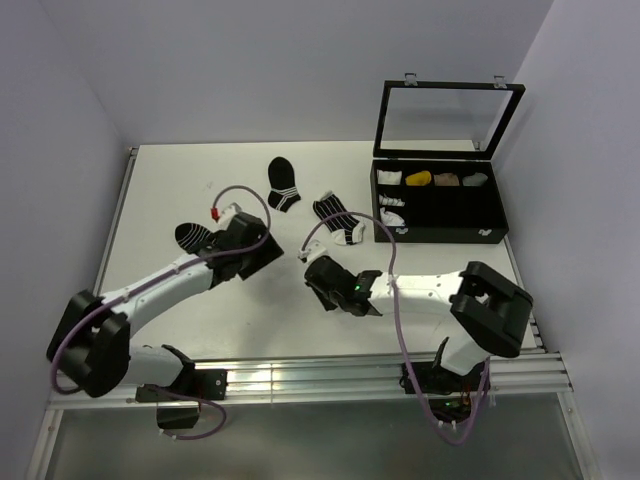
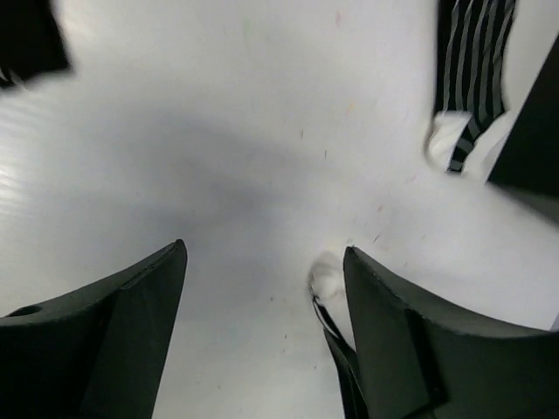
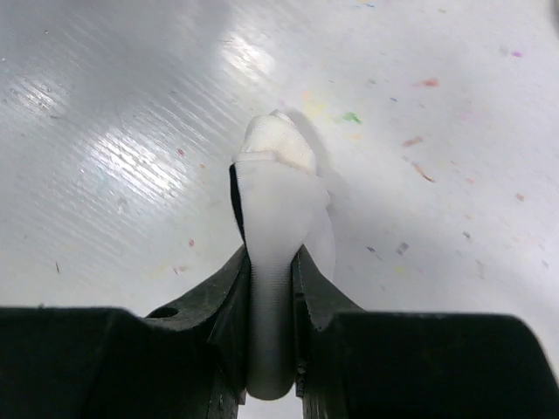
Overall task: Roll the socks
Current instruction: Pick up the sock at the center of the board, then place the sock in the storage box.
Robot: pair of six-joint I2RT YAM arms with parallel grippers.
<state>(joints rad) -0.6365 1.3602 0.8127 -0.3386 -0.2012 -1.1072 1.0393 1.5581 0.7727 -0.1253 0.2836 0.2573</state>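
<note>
I can't read any words, numbers or signs from here. The socks [image 1: 338,218], the box [image 1: 440,236] and the surface [image 1: 200,180] show me no writing at all.

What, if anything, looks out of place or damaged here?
Nothing stands out. The right hand is clamped on a white sock, the left hand stands open, and the table only shows small coloured specks.

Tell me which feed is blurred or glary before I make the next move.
Left wrist view: smeared, the black-and-white striped fabric sock streaky, a dim shadow patch ahead of the open left tool. Right wrist view: sharp, with bright glare streaks on the white tabletop; the white fabric sock pinched in the right tool looks nearly washed out. Top external view: even light, crisp.
</note>
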